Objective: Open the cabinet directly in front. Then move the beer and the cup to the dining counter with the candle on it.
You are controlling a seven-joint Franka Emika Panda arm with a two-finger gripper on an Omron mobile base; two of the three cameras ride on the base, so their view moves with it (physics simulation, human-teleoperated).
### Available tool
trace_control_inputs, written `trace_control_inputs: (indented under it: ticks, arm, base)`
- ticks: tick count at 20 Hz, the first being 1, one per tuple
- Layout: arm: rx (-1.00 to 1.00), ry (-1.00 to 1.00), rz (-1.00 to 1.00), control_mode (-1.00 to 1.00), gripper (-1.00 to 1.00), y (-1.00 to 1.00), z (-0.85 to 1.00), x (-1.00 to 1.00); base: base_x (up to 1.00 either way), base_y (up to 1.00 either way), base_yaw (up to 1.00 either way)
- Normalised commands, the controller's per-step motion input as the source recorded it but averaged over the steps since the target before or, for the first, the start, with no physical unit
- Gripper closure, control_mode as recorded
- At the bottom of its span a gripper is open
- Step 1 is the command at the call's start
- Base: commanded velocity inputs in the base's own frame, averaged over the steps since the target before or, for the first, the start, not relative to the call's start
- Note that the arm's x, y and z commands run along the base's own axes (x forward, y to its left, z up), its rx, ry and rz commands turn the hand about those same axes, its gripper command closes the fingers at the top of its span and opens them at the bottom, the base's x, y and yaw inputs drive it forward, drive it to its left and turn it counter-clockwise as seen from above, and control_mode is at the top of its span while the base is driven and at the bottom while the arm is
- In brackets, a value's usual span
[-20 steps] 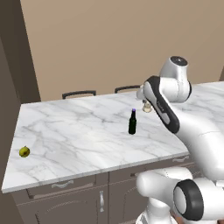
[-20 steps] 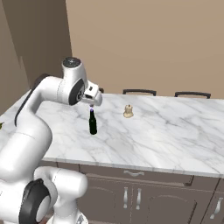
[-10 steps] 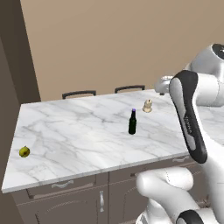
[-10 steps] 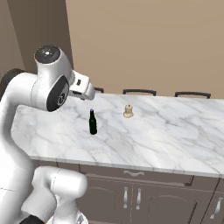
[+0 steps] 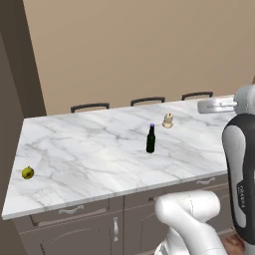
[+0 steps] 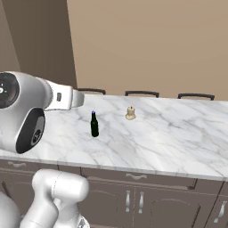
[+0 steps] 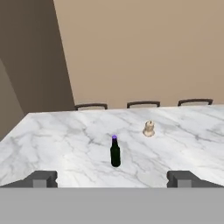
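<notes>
The beer (image 5: 150, 140) (image 6: 94, 125) (image 7: 115, 152), a slim dark bottle with a purple cap, stands upright on the dining counter (image 5: 89, 154) (image 6: 178, 138) (image 7: 57, 144), a long white marble slab. A short way behind it to the right is the stubby cream candle (image 5: 168, 120) (image 6: 130, 113) (image 7: 148, 129). In the hand view my gripper (image 7: 113, 179) is open, its fingertips (image 7: 41, 178) far apart with nothing between them. It hangs well back from the beer, on the near side of the slab. The cup and the cabinet are out of view.
A small yellow-green fruit (image 5: 28, 173) lies near the counter's left front corner. Dark chair backs (image 5: 89, 106) (image 6: 141, 93) (image 7: 143, 104) line the far edge. A tall dark brown panel (image 5: 12, 74) (image 7: 30, 57) rises at the left. Drawer fronts (image 6: 133, 196) run below the slab.
My arm has swung up and back from just above the beer, towards the counter's near side. The beer and the candle have stayed where they were.
</notes>
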Motion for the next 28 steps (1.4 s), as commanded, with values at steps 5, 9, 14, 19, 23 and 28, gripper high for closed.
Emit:
trace_control_inputs:
  ticks: [5, 9, 14, 19, 23, 28]
  arm:
    - [0.0, 0.0, -0.01, 1.0, -1.0, 0.0, 0.0, -0.21]
    - [0.0, 0.0, 0.0, 1.0, -1.0, 0.0, 0.0, 0.0]
    - [0.0, 0.0, 0.0, 1.0, -1.0, 0.0, 0.0, 0.0]
    - [0.0, 0.0, 0.0, 1.0, -1.0, 0.0, 0.0, 0.0]
    - [0.0, 0.0, 0.0, 1.0, -1.0, 0.0, 0.0, 0.0]
    - [0.0, 0.0, 0.0, 1.0, -1.0, 0.0, 0.0, 0.0]
  base:
    - [-0.06, -0.04, -0.07]
    - [-0.03, -0.85, -0.39]
    - [0.19, -1.0, -0.25]
    - [0.5, -1.0, -0.06]
    - [0.58, -1.0, 0.0]
    - [0.62, -1.0, 0.0]
